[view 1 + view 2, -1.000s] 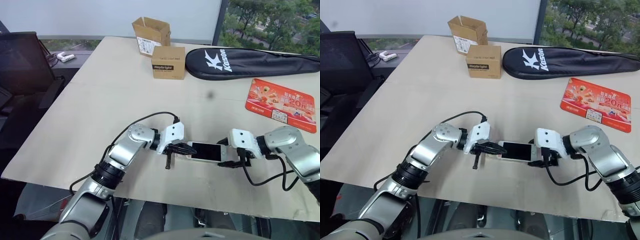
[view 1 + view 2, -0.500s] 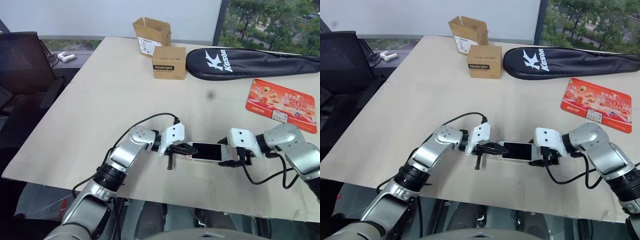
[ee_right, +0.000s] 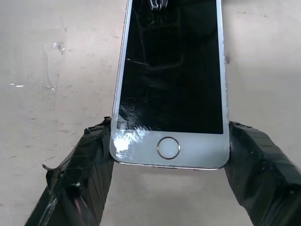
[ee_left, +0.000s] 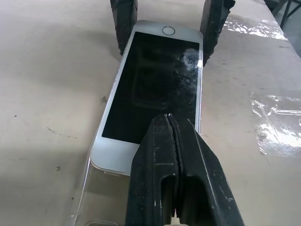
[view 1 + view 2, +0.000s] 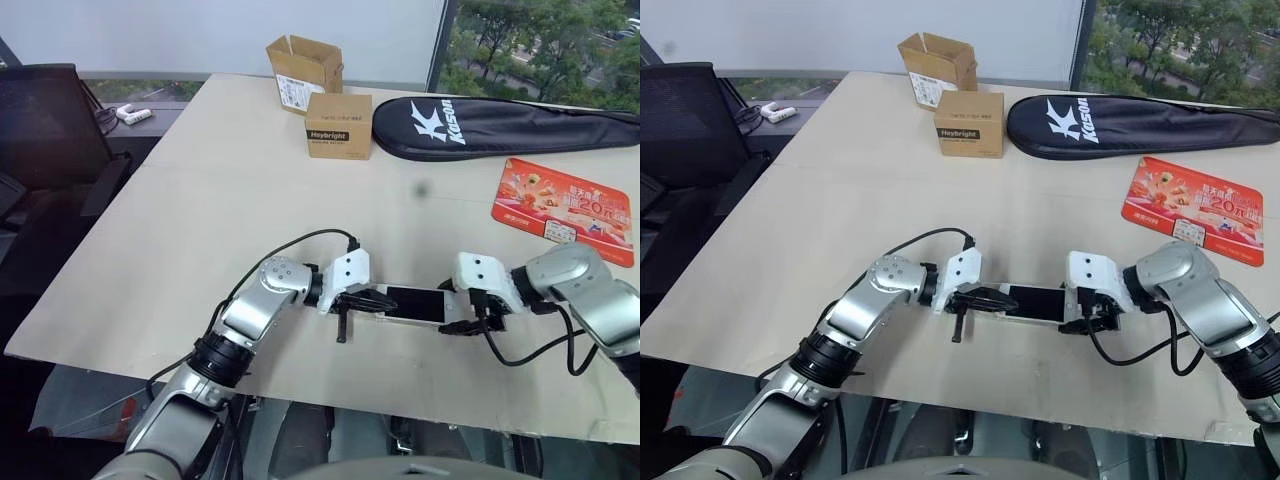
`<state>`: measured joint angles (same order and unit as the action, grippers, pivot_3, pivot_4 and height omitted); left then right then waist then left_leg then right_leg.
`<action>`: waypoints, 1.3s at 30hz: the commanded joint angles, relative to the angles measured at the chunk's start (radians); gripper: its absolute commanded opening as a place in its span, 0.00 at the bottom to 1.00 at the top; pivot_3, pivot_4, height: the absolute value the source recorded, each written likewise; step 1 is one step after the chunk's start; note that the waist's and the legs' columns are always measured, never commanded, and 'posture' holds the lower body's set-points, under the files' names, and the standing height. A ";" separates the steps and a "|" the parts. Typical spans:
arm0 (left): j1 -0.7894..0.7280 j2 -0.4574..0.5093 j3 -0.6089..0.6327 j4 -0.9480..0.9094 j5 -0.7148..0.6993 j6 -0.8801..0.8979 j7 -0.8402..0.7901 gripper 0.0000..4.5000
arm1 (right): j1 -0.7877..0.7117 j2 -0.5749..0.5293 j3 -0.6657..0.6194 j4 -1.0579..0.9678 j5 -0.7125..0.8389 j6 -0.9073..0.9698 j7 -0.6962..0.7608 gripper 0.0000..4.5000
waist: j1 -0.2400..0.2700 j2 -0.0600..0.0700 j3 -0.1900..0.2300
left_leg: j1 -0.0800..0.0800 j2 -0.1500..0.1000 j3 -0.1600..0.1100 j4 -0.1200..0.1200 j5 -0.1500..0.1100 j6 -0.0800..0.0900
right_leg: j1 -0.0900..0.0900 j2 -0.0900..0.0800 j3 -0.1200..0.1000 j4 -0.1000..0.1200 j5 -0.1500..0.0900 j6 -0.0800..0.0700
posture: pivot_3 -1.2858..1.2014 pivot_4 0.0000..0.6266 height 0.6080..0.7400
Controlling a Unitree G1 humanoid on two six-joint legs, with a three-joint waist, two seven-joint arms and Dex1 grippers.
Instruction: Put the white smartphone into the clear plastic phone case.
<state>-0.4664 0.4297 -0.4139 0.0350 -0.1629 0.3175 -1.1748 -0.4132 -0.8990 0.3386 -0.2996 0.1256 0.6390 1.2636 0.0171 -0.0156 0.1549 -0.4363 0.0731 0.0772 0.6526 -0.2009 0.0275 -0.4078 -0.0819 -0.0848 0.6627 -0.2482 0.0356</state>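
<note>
The white smartphone (image 5: 415, 303) lies screen up near the table's front edge, between my two grippers. My right gripper (image 3: 170, 133) is closed on the phone's home-button end, one taped finger (image 3: 89, 155) against each long side. My left gripper (image 4: 171, 120) is shut, with nothing between its fingers; its tip rests over the screen at the phone's other end. That end of the phone sits over the clear plastic phone case (image 4: 83, 192), whose thin transparent rim pokes out beneath it. In the head views the left gripper (image 5: 372, 300) and right gripper (image 5: 455, 312) face each other along the phone.
Two brown cardboard boxes (image 5: 337, 125) stand at the table's back, a black racket bag (image 5: 490, 125) beside them. An orange-red printed mat (image 5: 565, 210) lies at the right. Scraps of clear film (image 4: 277, 125) lie near the phone. The table's front edge (image 5: 400, 415) runs close below the grippers.
My right gripper has tipped further downward while still gripping the phone, and the screen now looks dark instead of glaring white. Both hands stay where they were.
</note>
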 commanded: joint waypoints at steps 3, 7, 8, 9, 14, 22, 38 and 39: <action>0.031 0.011 -0.041 0.055 0.042 0.013 0.007 0.00 | -0.033 -0.022 -0.006 -0.051 0.008 0.108 -0.022 0.66 | 0.000 0.000 0.000 | 0.000 0.000 0.000 0.000 0.000 0.000 | 0.000 0.000 0.000 0.000 0.000 0.000 | 0.52 0.24 0.94; 0.030 0.009 -0.040 0.058 0.040 0.013 0.008 0.00 | -0.040 -0.015 -0.008 -0.055 0.021 0.160 -0.032 0.66 | 0.000 0.000 0.000 | 0.001 0.000 -0.001 0.000 0.000 0.000 | 0.000 0.000 0.000 0.000 0.000 0.000 | 0.52 0.24 0.94; 0.030 0.009 -0.039 0.060 0.040 0.012 0.008 0.00 | -0.044 -0.011 -0.009 -0.056 0.027 0.173 -0.036 0.66 | 0.000 0.000 0.000 | 0.001 0.000 -0.002 0.000 0.000 0.000 | 0.000 0.000 0.000 0.000 0.000 0.000 | 0.52 0.24 0.94; 0.029 0.009 -0.038 0.061 0.040 0.011 0.008 0.00 | -0.046 -0.010 -0.009 -0.058 0.031 0.180 -0.038 0.66 | 0.000 0.000 0.000 | 0.001 0.000 -0.002 0.000 0.000 0.000 | 0.000 0.000 0.000 0.000 0.000 -0.001 | 0.52 0.24 0.94; 0.027 0.008 -0.036 0.069 0.041 0.007 0.009 0.00 | -0.054 0.007 -0.017 -0.053 0.062 0.229 -0.058 0.66 | -0.001 0.000 0.000 | 0.002 0.000 -0.003 0.000 0.000 0.000 | 0.001 0.000 0.001 0.000 0.001 -0.002 | 0.52 0.24 0.94; 0.020 0.002 -0.033 0.097 0.047 -0.013 0.010 0.00 | -0.067 0.038 -0.049 -0.057 0.148 0.325 -0.087 0.66 | -0.003 0.000 -0.001 | 0.004 0.000 -0.004 0.000 0.000 0.000 | 0.001 0.001 0.002 0.000 0.002 -0.005 | 0.52 0.24 0.94; 0.028 0.009 -0.029 0.104 0.054 -0.024 0.023 0.00 | -0.086 -0.041 0.109 -0.087 0.016 0.145 -0.117 0.66 | -0.004 0.000 -0.002 | 0.004 0.000 -0.005 0.000 0.000 0.000 | 0.000 0.003 0.004 0.000 0.001 -0.007 | 0.52 0.24 0.94; 0.029 0.011 -0.028 0.100 0.053 -0.022 0.024 0.00 | -0.090 -0.045 0.127 -0.083 -0.006 0.120 -0.114 0.66 | -0.004 0.000 -0.002 | 0.004 0.000 -0.005 0.000 0.000 0.000 | 0.000 0.003 0.004 0.000 0.001 -0.006 | 0.52 0.24 0.94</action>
<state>-0.4676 0.4238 -0.4006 0.0961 -0.1604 0.2711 -1.1536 -0.4815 -0.9293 0.4522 -0.3706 0.1622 0.8059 1.1504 0.0130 -0.0153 0.1534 -0.4321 0.0734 0.0726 0.6527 -0.2009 0.0276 -0.4077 -0.0786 -0.0806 0.6623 -0.2474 0.0292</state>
